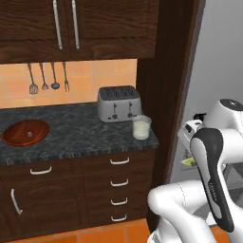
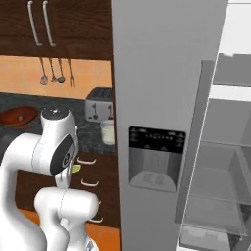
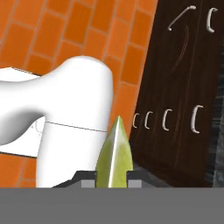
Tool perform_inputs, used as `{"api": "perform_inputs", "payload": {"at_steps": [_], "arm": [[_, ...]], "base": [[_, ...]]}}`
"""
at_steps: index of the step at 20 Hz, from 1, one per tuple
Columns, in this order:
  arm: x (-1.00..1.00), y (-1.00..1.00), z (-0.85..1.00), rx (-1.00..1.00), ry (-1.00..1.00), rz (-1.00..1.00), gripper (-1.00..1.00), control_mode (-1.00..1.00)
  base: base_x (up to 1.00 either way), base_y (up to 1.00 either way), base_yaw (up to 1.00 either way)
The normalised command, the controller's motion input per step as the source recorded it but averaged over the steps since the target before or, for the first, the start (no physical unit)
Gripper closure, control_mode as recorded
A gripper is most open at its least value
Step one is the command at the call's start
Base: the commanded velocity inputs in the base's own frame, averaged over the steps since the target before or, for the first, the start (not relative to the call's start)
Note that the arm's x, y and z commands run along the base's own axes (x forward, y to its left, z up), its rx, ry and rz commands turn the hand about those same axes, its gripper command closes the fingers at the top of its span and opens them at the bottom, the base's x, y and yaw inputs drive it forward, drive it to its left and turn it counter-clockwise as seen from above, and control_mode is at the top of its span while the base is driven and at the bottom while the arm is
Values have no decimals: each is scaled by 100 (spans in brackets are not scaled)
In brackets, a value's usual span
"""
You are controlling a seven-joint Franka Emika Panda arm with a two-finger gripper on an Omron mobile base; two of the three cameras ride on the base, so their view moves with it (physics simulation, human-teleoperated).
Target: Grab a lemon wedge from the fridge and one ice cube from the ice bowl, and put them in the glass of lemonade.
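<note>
Hand (image 3: 113, 175) pinching wedge (image 3: 114, 155) btwn its 2 tips, low beside the drawers (image 1: 118, 182). Glass (image 1: 141, 127) on table (image 1: 76, 135) edge, just right of toaster (image 1: 119, 103). Bowl (image 1: 25, 132) at left w/ cube (image 1: 30, 134) inside. Fridge (image 2: 162, 98): 1 door open.

Arm (image 1: 209, 161): white, folded at the elbow, hand held low.
Gripper (image 3: 114, 177): jaws nearly closed, pinching the wedge (image 3: 114, 155) upright between the fingertips.
</note>
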Motion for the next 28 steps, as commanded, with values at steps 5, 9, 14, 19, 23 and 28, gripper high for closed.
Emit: {"api": "perform_inputs", "payload": {"at_steps": [5, 9, 14, 19, 23, 28], "arm": [[0, 0, 0, 0, 0, 0, 100, 100], [0, 0, 0, 0, 0, 0, 100, 100], [0, 0, 0, 0, 0, 0, 100, 100], [18, 4, 0, -4, 0, -7, 100, -100], [34, 10, -1, -6, 0, -15, 100, -100], [23, 11, 0, -5, 0, -11, 100, -100]], "base": [[61, 89, -11], [68, 54, -18], [52, 10, -17], [25, 0, -10], [0, 0, 0], [0, 0, 0]]}}
